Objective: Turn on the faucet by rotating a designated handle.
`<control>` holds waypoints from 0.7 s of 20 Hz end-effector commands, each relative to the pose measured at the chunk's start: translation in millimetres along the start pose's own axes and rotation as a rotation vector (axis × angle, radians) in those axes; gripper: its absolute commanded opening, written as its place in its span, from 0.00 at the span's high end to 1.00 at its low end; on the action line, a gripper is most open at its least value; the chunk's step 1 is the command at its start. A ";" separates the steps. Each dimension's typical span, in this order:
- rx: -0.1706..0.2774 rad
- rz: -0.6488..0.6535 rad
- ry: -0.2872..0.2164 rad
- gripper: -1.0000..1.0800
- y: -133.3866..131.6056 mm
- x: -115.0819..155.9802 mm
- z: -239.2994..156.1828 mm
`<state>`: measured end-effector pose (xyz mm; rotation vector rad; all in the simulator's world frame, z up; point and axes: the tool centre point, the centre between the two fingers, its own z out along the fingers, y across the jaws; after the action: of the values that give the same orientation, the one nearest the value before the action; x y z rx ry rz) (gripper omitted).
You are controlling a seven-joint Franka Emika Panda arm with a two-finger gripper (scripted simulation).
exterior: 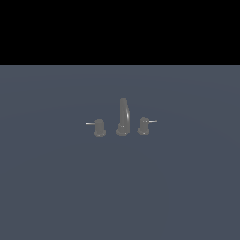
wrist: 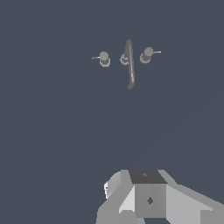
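Closest to the wrist camera sits the pale grey body of the gripper — only the housing shows, the fingertips are out of frame, so whether the claw is spread or closed, I cannot tell. It holds nothing that I can see, and it's well apart from everything.

Further out, on the flat slate-grey floor, stands the faucet, small and dark. Take its tall curved spout as the landmark. To the spout's left in the exterior view sits the handle, a squat knob with a thin pale lever jutting away from the spout. On the spout's far side is the twin knob, its lever pointing the other way — not the one we want.

The approach hasn't closed yet, by my read. To do it well: come in beside that lever's outer end, clear of the spout, and push it sideways around the knob rather than trying to pinch it.
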<state>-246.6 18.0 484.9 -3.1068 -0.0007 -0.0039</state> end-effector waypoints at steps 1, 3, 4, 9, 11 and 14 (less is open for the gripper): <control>0.000 0.000 0.000 1.00 0.0 0.0 0.0; 0.000 0.002 0.000 1.00 -0.5 0.2 0.6; 0.000 0.005 0.000 1.00 -1.0 0.5 1.4; -0.001 0.034 0.000 1.00 -7.0 3.9 9.7; -0.001 0.053 0.001 1.00 -10.9 6.2 15.2; -0.001 0.090 0.001 1.00 -18.3 10.8 25.8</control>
<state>-238.0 33.3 465.1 -3.1058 0.1109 -0.0039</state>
